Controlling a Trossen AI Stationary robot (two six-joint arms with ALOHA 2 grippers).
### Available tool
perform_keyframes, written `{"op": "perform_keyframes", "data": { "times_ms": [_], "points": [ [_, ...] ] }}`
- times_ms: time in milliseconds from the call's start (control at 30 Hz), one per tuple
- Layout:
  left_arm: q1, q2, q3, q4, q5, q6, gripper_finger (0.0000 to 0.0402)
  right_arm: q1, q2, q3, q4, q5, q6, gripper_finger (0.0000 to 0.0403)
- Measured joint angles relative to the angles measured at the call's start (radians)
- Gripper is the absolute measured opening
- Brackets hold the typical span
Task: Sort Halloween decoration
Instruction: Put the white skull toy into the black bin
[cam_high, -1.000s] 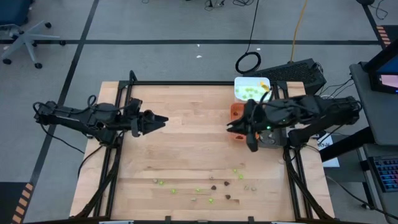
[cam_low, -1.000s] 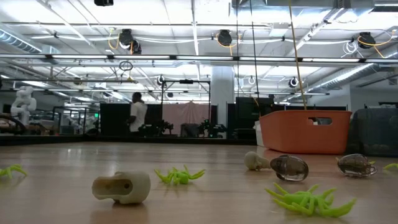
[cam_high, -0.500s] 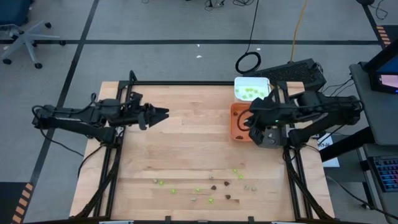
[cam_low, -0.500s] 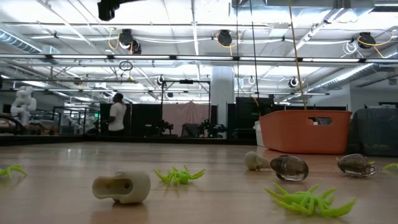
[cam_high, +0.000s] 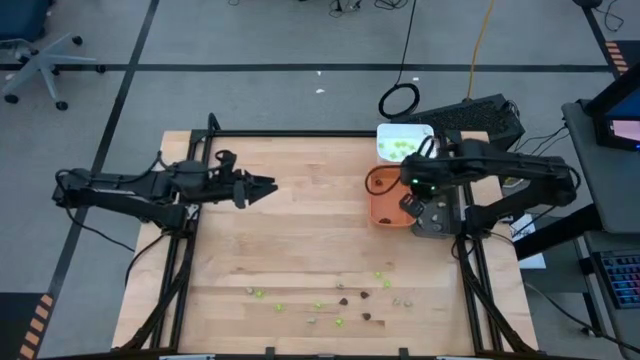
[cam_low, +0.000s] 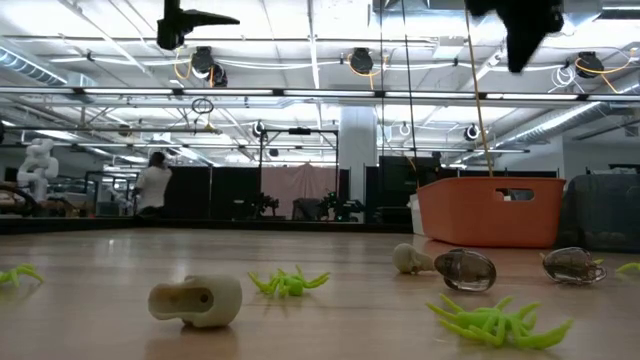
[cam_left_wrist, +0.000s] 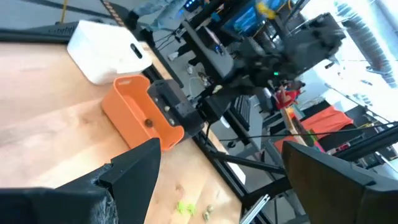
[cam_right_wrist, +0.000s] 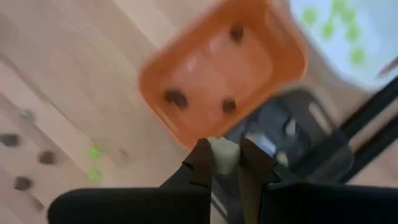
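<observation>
My right gripper (cam_right_wrist: 225, 163) pinches 1 small pale beige plastic piece (cam_right_wrist: 222, 154) over the grey tray (cam_high: 437, 215), beside the orange tray (cam_right_wrist: 221, 71). It looks light, stiff and slippery; grip mid-body. The left gripper (cam_high: 268, 186) hangs spread, empty.

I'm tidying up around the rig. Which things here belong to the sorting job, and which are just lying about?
Job:
- loose green, brown and pale pieces
- pale piece held in the right gripper
- orange tray, white tray, grey tray

Lying about:
- cable coil
- office chair
</observation>
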Motion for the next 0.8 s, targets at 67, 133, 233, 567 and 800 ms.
{"op": "perform_keyframes", "data": {
  "times_ms": [67, 133, 233, 567, 800],
  "points": [
    [-0.003, 0.02, 0.0, 0.001, 0.001, -0.032, 0.0336, -0.033, -0.004, -0.076, 0.0, -0.039, 0.0, 0.0019],
    [-0.012, 0.04, 0.0, 0.002, 0.003, -0.048, 0.0336, -0.054, -0.017, -0.161, 0.001, -0.075, 0.007, 0.0019],
    [-0.037, 0.073, 0.0, 0.005, 0.007, -0.05, 0.0336, -0.074, -0.035, -0.306, 0.052, -0.168, 0.0, 0.0019],
    [-0.131, 0.162, 0.0, 0.054, 0.012, -0.101, 0.0336, -0.083, -0.141, -0.677, 0.258, -0.251, 0.047, 0.0023],
    [-0.157, 0.183, 0.0, 0.067, 0.012, -0.103, 0.0336, -0.083, -0.198, -0.757, 0.301, -0.189, 0.132, 0.0047]
  ]
}}
